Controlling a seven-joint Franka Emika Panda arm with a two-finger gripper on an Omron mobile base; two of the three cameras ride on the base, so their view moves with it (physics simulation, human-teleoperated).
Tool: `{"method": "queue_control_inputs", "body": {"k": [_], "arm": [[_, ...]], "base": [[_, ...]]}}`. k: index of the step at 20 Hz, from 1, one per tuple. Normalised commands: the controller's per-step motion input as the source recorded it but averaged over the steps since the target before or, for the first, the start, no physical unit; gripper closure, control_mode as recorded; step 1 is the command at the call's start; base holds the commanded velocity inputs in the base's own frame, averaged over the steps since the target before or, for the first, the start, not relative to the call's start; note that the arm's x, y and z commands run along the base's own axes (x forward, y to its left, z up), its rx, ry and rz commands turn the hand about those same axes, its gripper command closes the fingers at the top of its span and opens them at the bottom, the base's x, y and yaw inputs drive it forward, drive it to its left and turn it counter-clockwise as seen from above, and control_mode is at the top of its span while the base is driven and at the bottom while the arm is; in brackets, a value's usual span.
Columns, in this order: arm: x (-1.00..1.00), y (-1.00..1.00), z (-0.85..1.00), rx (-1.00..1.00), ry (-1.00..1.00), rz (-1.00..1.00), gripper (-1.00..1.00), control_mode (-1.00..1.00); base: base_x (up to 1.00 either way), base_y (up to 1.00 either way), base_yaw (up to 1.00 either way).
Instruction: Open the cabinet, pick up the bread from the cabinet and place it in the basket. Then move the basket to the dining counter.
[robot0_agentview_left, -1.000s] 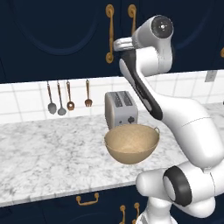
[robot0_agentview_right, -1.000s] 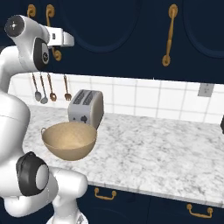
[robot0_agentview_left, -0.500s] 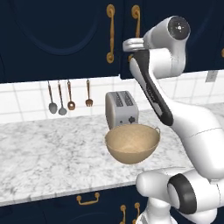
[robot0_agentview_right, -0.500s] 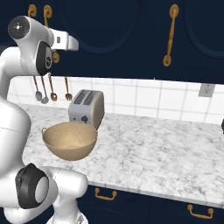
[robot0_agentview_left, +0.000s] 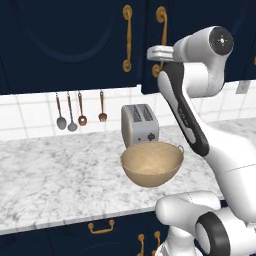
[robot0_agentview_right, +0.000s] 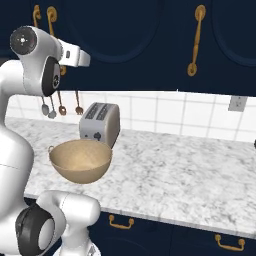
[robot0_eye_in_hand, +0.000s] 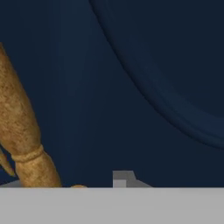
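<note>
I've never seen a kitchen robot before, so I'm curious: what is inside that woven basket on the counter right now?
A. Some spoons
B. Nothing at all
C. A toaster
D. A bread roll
B. The basket shows only its bare woven inside; one upper cabinet door is partly open, the toaster stands behind the basket, and the spoons hang on the wall.

I'm looking at a grey-veined white marble worktop (robot0_agentview_left: 60, 175) over navy drawers. The tan woven basket (robot0_agentview_left: 152, 163) sits on it near the front edge, upright and empty. Just behind the basket stands a silver two-slot toaster (robot0_agentview_left: 139, 124), close to the tiled wall.
</note>
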Motion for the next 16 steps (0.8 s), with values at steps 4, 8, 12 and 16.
{"method": "queue_control_inputs", "body": {"k": [4, 8, 12, 16], "arm": [[-0.05, -1.00, 0.00, 0.12, 0.00, 0.00, 1.00, -1.00], [-0.03, -1.00, 0.00, 0.13, 0.00, 0.00, 1.00, -1.00], [-0.02, -1.00, 0.00, 0.13, 0.00, 0.00, 1.00, -1.00], [-0.19, -1.00, 0.00, 0.14, 0.00, 0.01, 1.00, -1.00]], "base": [[0.00, 0.00, 0.00], [0.00, 0.00, 0.00], [0.00, 0.00, 0.00], [0.00, 0.00, 0.00]]}}
